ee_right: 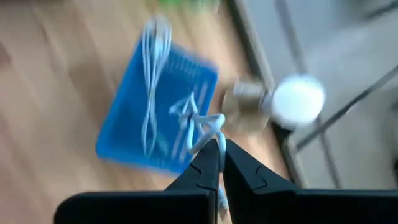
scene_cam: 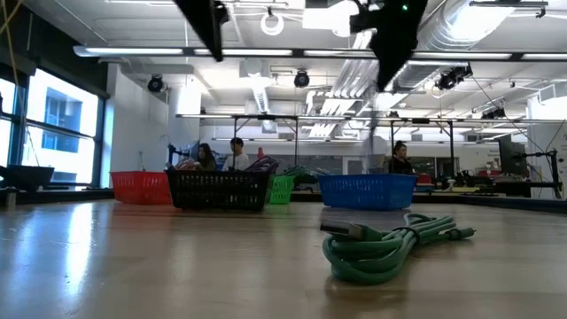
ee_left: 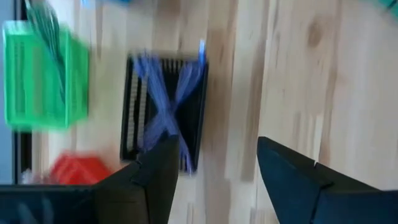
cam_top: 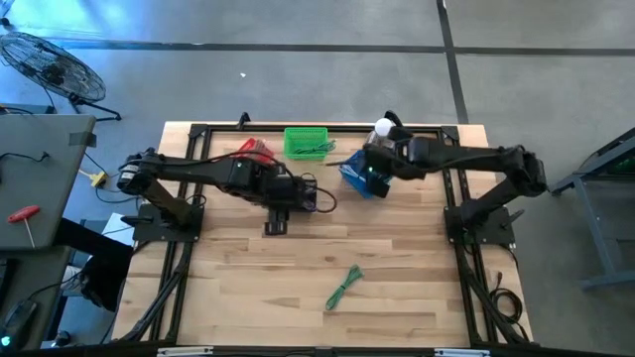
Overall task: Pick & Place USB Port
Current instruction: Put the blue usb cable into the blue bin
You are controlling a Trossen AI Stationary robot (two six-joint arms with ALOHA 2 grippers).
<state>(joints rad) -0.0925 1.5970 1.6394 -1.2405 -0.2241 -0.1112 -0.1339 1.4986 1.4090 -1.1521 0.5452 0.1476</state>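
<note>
A green USB cable (scene_cam: 381,244) lies coiled on the bare table near its near edge, plug end on top, and is also visible from above (cam_top: 344,286). Along the far edge stand a red basket (cam_top: 253,151), a green basket (cam_top: 306,142), a black basket (ee_left: 165,106) holding a blue-violet cable, and a blue basket (ee_right: 158,118) holding pale cables. My left gripper (ee_left: 217,168) hangs open above the table beside the black basket. My right gripper (ee_right: 224,158) is shut on a pale blue cable (ee_right: 202,124) over the blue basket. My right gripper pinches a loop of the pale blue cable (ee_right: 211,121) between its two fingertips (ee_right: 208,165), coming from above and pointing down over the blue basket. One strand (ee_right: 219,199) runs back beside the fingers. Whether the cable's other end lies in the basket, I cannot tell.
A white ball-shaped object on a short post (ee_right: 297,99) stands just beyond the blue basket, at the table's far edge, right of the middle. Black frame rails (cam_top: 466,258) run along both table sides. The wooden top (cam_top: 298,258) between the baskets and the green cable is bare.
</note>
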